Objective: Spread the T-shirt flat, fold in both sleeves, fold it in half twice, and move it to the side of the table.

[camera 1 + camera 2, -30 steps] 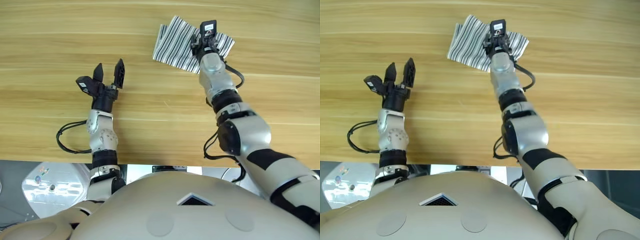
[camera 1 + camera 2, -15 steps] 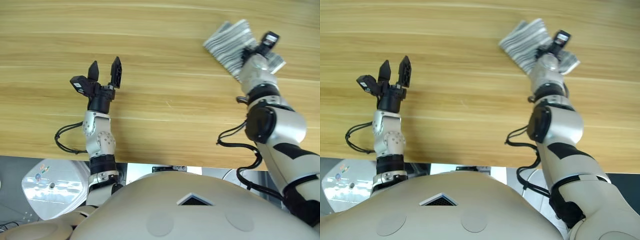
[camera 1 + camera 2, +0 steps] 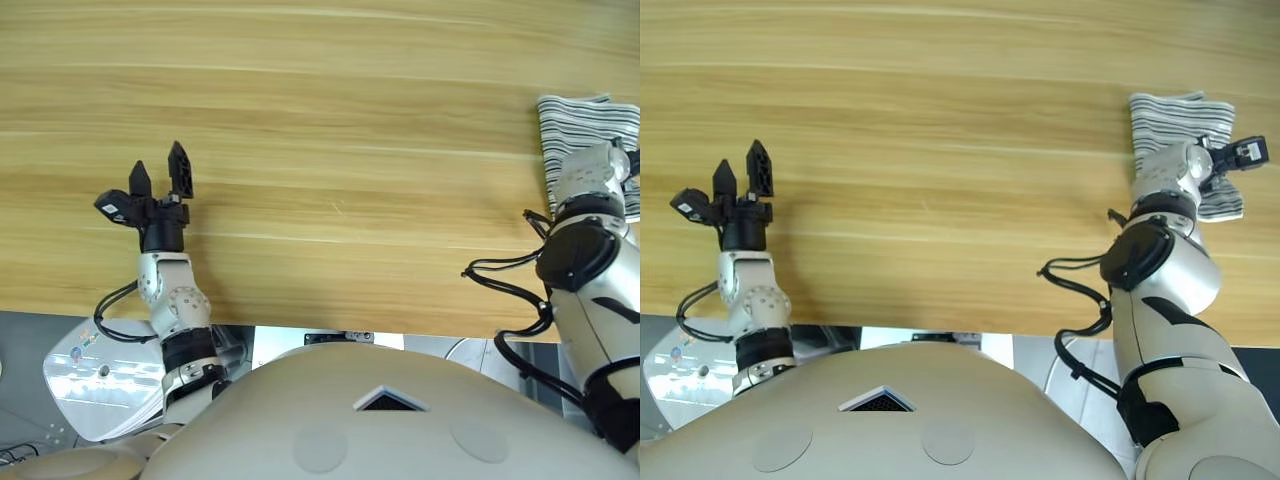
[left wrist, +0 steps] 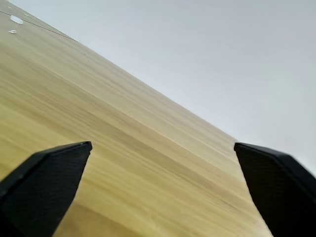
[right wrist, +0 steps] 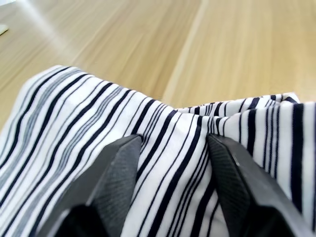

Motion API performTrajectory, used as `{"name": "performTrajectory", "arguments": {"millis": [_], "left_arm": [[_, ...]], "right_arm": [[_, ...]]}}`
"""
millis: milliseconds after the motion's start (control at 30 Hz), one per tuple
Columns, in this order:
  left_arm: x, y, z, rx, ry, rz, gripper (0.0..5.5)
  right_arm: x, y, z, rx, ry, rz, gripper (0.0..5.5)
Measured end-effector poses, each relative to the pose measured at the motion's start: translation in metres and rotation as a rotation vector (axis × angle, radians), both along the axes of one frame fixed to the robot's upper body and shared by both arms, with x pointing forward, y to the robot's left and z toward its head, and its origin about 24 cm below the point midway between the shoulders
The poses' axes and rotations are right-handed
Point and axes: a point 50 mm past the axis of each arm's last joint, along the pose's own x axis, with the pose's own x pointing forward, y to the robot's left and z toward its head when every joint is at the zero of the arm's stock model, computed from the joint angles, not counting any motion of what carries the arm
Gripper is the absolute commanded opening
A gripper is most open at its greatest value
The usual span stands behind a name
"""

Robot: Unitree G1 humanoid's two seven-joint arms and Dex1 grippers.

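Grip of the right hand (image 5: 174, 143) on a folded black-and-white striped T-shirt (image 3: 1175, 115).

The right hand is seen clenched on a raised fold of the cloth, which is pinched between its two dark grey fingers (image 5: 121, 177). The T-shirt is laid on the light wooden bench (image 3: 330, 100), at its right side, and is partly covered by the right wrist. The left hand (image 3: 160, 172) is held released, with its black fingers (image 4: 44, 180) spread well apart and pointed away across the bench. It is placed over the near left part of the bench, well apart from the T-shirt.
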Motion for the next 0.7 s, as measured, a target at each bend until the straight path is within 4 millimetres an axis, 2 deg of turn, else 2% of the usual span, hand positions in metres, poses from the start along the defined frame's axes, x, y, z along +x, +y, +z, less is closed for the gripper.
{"name": "performTrajectory", "arguments": {"millis": [200, 267, 333, 400, 433, 500, 533, 600, 700], "left_arm": [[0.0, 0.005, -0.004, 0.04, 0.026, 0.061, 5.36], [0.009, 0.008, -0.001, 0.096, 0.02, 0.099, 5.36], [0.02, 0.014, 0.006, 0.143, 0.01, 0.151, 5.36], [0.04, 0.017, 0.021, 0.213, -0.026, 0.188, 5.36], [0.049, 0.016, 0.028, 0.24, -0.042, 0.198, 5.36], [0.077, 0.003, 0.042, 0.291, -0.067, 0.176, 5.36], [0.092, -0.008, 0.046, 0.333, -0.069, 0.145, 5.36], [0.12, -0.031, 0.043, 0.387, -0.003, 0.124, 5.36], [0.137, -0.054, 0.032, 0.464, 0.082, 0.114, 5.36]], "right_arm": [[-0.004, -0.005, 0.002, -0.02, -0.038, -0.04, 2.48], [-0.004, -0.001, 0.002, -0.102, -0.056, -0.03, 2.48], [0.003, 0.008, 0.017, -0.307, -0.105, 0.032, 2.48], [0.023, 0.032, 0.062, -0.604, -0.272, 0.153, 2.48], [0.03, 0.046, 0.077, -0.7, -0.334, 0.213, 2.48], [0.039, 0.091, 0.097, -0.886, -0.444, 0.401, 2.48], [0.042, 0.115, 0.096, -0.957, -0.45, 0.512, 2.48], [0.05, 0.156, 0.071, -1.038, -0.366, 0.768, 2.48], [0.048, 0.187, 0.03, -1.049, -0.215, 0.976, 2.48]]}}
